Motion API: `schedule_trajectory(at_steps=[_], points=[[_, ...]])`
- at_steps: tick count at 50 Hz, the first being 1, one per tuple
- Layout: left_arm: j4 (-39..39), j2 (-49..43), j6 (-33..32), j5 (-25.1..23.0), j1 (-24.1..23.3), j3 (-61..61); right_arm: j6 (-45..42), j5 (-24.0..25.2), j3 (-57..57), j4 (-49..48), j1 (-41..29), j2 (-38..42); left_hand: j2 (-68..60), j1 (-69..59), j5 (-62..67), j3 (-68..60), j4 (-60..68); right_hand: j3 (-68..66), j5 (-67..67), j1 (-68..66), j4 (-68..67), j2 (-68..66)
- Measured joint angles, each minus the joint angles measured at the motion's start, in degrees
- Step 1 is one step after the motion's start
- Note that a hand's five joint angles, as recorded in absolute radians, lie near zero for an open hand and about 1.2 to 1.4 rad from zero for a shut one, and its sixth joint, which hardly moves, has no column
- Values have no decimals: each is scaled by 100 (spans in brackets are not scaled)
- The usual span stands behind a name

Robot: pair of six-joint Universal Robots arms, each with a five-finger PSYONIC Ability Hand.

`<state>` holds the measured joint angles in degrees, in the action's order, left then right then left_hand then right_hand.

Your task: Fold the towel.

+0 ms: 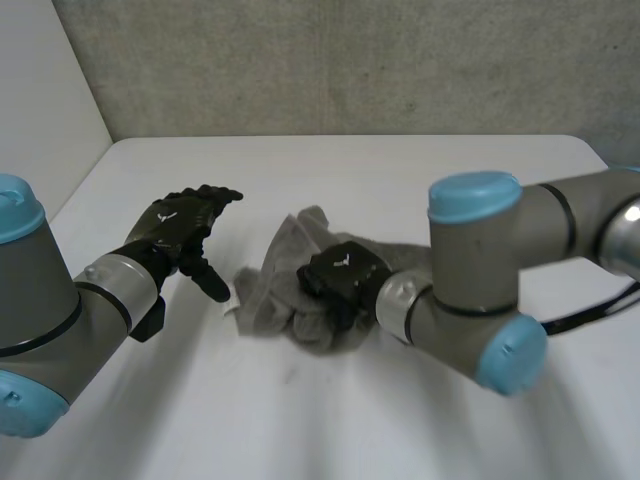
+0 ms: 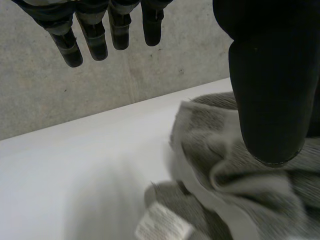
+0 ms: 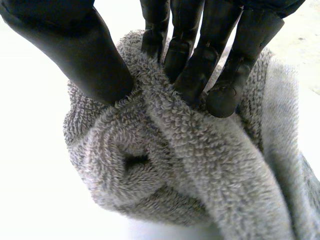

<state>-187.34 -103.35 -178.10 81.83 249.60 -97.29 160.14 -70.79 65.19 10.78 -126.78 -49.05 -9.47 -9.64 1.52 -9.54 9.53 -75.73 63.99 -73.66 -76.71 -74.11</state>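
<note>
Crumpled grey terry towel: soft, limp. Right hand pinches a ridge at its fingertips. Left hand splayed, empty, beside the towel. Likely better held by corners.

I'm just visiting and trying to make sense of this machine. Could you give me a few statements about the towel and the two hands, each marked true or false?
1. The towel lies crumpled in a heap on the white table. True.
2. The right hand is open and well away from the towel. False: its fingers and thumb pinch a ridge of the towel between them.
3. The left hand has straight fingers and holds nothing. True.
4. The towel is folded into a neat flat rectangle. False: it is bunched up, with loose folds sticking out.
5. The towel is bright red. False: it is grey.
</note>
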Motion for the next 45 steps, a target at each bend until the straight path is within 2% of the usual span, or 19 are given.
schedule_trajectory(at_steps=[4,9,10,11,13,15,17,24,33,45], points=[[3,26,-8,-16,-6,0,3,266,1070,-387,-61,-678,0,0,0,0,0,0,56,-1,0,0],[8,42,-14,-26,-17,-1,12,515,1858,-765,-242,-1117,0,0,0,0,0,350,-207,297,378,275],[11,43,-14,-27,-21,-4,14,546,1996,-841,-295,-1178,0,0,0,0,0,1370,-1244,1321,1434,1274],[12,44,-14,-27,-24,-5,14,552,2045,-868,-312,-1197,0,0,0,0,0,1907,-1779,1739,1966,1807],[17,42,-17,-30,-38,-15,17,527,2193,-935,-354,-1243,0,0,0,0,0,4027,-4083,3958,4124,3887],[20,41,-19,-32,-55,-25,29,462,2260,-950,-352,-1260,0,0,0,0,0,5206,-5352,5148,5393,5138],[21,38,-21,-33,-79,-37,54,372,2320,-951,-316,-1283,0,0,0,0,0,5683,-5845,5567,5914,5596],[18,15,-24,-35,-224,-62,180,92,2787,-1060,297,-1768,0,0,0,0,0,5691,-5790,5616,5949,5600],[-34,-90,-27,-51,-393,-39,632,68,3697,-1861,1041,-2548,0,0,0,0,0,5676,-5185,5261,5563,5568],[-254,-580,-62,-49,-680,105,769,16,3988,-2337,1247,-2493,-517,-496,317,-498,497,5676,-5169,5256,5563,5568]])
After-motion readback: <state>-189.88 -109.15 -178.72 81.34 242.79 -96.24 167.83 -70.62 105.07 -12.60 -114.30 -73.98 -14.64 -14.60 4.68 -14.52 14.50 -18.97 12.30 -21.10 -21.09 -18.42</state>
